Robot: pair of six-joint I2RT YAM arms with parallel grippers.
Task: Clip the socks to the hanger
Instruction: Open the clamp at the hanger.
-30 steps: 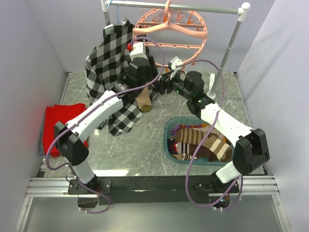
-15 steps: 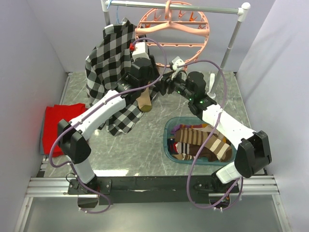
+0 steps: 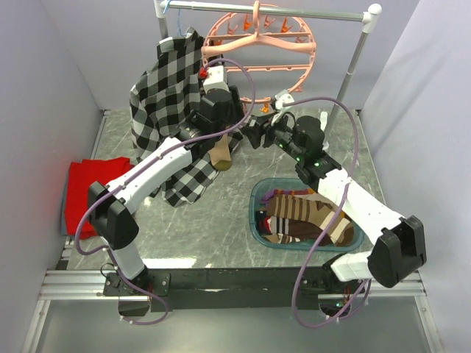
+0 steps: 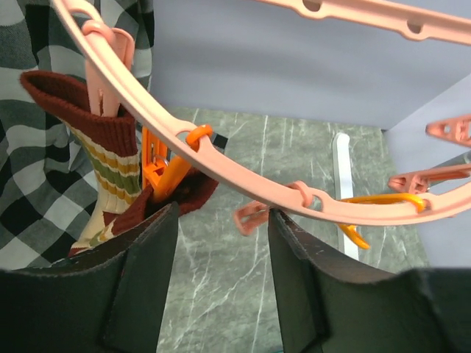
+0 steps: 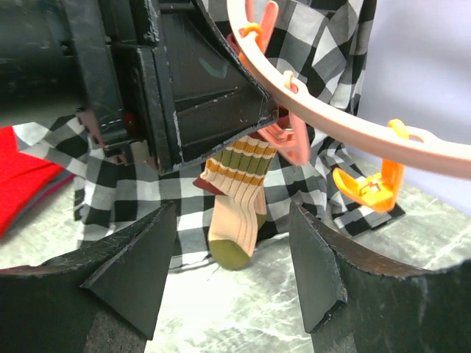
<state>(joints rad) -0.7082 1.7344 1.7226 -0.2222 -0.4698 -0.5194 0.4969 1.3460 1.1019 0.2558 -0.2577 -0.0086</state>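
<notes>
Sock (image 4: 103,158) hangs clipped to hanger (image 4: 250,176) (cuff up) beside left jaws, facing right jaws; both gape empty

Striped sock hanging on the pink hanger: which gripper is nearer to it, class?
Left. The left gripper sits right beside the striped sock, under the hanger; the right gripper faces it from farther back.

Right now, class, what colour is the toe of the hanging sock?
Olive green; the right wrist view shows the sock best.
</notes>
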